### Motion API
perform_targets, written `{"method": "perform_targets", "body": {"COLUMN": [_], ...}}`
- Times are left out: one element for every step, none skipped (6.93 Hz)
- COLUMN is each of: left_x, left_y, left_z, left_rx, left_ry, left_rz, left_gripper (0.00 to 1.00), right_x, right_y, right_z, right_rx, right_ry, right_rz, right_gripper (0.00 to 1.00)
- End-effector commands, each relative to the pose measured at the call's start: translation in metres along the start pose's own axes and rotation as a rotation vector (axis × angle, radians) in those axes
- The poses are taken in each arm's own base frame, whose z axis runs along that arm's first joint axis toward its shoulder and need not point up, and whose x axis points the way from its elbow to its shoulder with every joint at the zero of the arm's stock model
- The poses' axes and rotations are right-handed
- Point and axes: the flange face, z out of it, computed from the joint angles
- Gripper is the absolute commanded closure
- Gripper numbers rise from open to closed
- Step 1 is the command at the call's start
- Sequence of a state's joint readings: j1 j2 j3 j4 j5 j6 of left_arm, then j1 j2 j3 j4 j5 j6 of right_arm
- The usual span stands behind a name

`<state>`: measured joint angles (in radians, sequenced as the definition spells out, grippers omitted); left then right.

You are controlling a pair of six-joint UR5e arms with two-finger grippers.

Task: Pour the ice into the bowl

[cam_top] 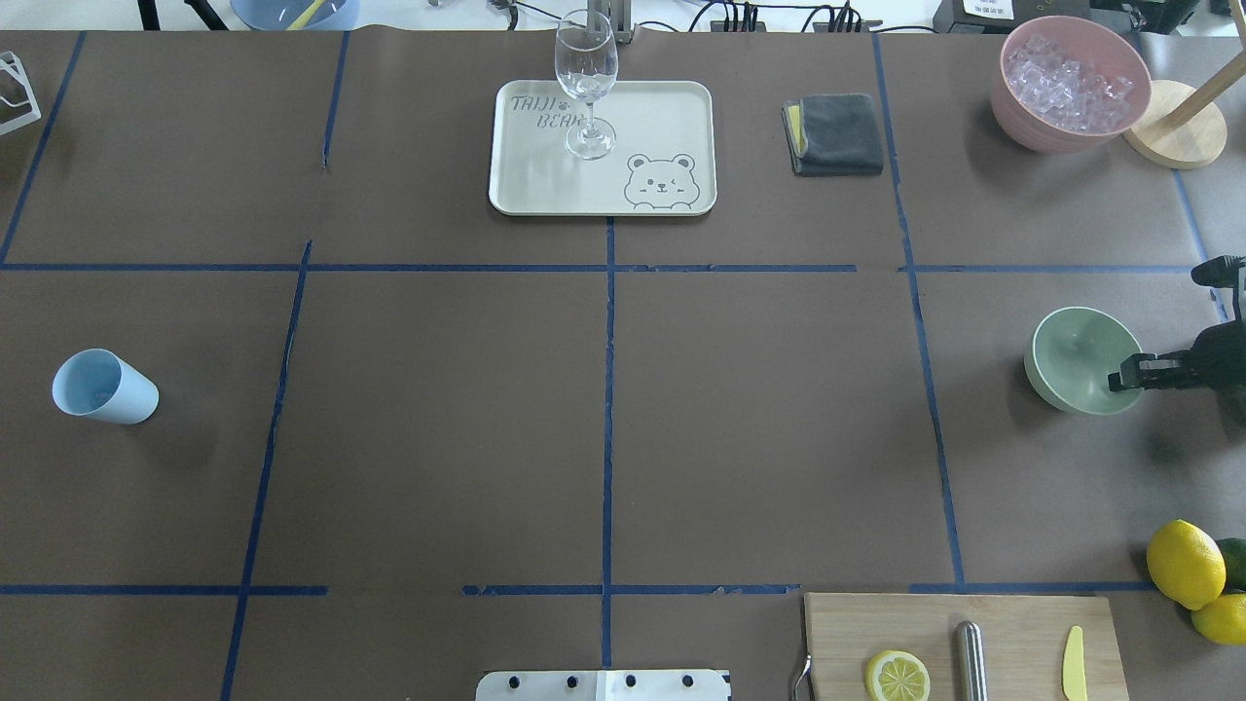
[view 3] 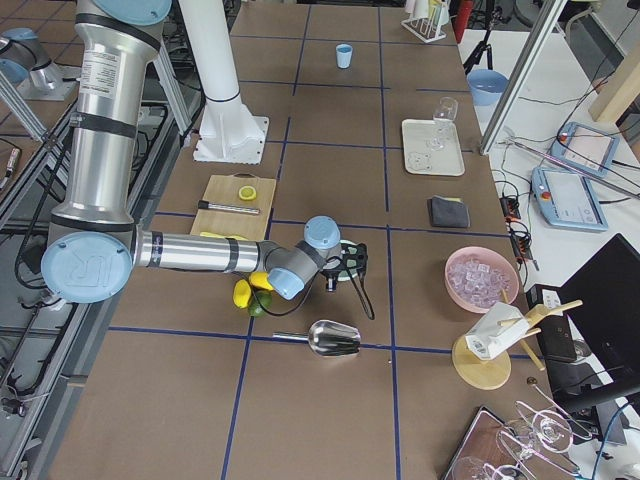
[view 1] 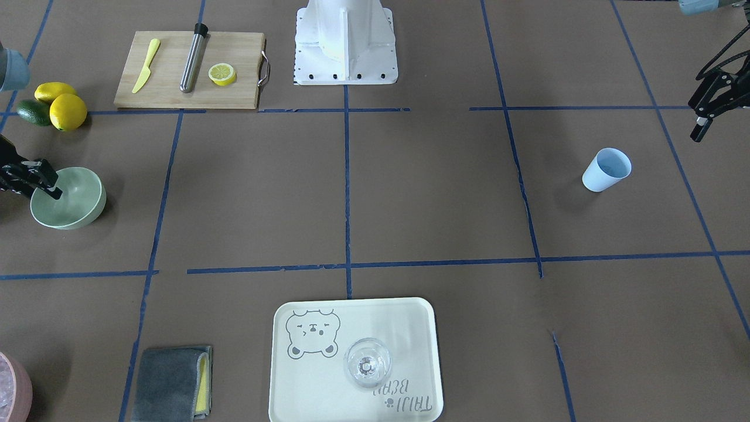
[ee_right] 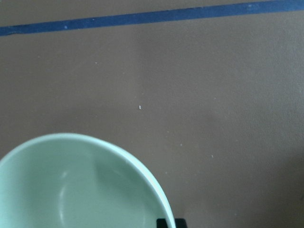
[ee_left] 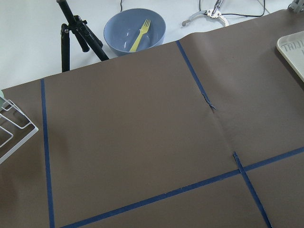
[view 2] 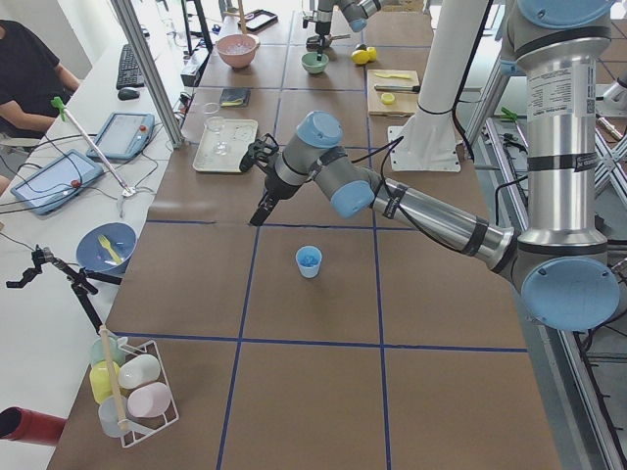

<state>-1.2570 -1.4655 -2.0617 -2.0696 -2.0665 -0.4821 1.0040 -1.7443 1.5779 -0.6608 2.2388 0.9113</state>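
The pale mint-green bowl [cam_top: 1076,355] stands upright at the table's right side; it also shows in the front-facing view [view 1: 70,202] and fills the lower left of the right wrist view [ee_right: 71,185]. My right gripper [cam_top: 1127,375] is closing on the bowl's near rim, with one finger [view 1: 51,190] inside the bowl. My left gripper [view 1: 700,117] hangs open and empty above the table, beyond the light blue cup [cam_top: 102,387]. Small clear ice cubes show in the pink container; the cup's contents cannot be made out.
A pink container [cam_top: 1071,88] of clear ice cubes stands far right. A metal scoop [view 3: 335,338] lies near it. A tray [cam_top: 545,185] bears a wine glass [cam_top: 586,88]; a grey cloth [cam_top: 837,133] lies beside it. A cutting board [cam_top: 1012,633] and lemons [cam_top: 1183,563] lie near the bowl.
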Motion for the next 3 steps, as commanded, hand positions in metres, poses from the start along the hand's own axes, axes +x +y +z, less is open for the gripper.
{"method": "perform_targets", "body": {"left_x": [0.022,0.027,0.02], "left_y": [0.005,0.016,0.046], "left_z": [0.014,0.019,0.019], "left_rx": [0.023,0.029,0.053], "left_ry": [0.002,0.005,0.024], "left_rz": [-0.024,-0.044,-0.08], "left_gripper": [0.0,0.0,0.0], "right_x": [0.0,-0.007,-0.03], "right_y": [-0.019,-0.026,-0.031], "right_z": [-0.037,-0.05,-0.063], "right_rx": [-0.032,-0.05,-0.047], "right_ry": [-0.115,-0.164,-0.189], "right_rz": [0.049,0.052,0.1], "right_gripper": [1.0,1.0,1.0]}}
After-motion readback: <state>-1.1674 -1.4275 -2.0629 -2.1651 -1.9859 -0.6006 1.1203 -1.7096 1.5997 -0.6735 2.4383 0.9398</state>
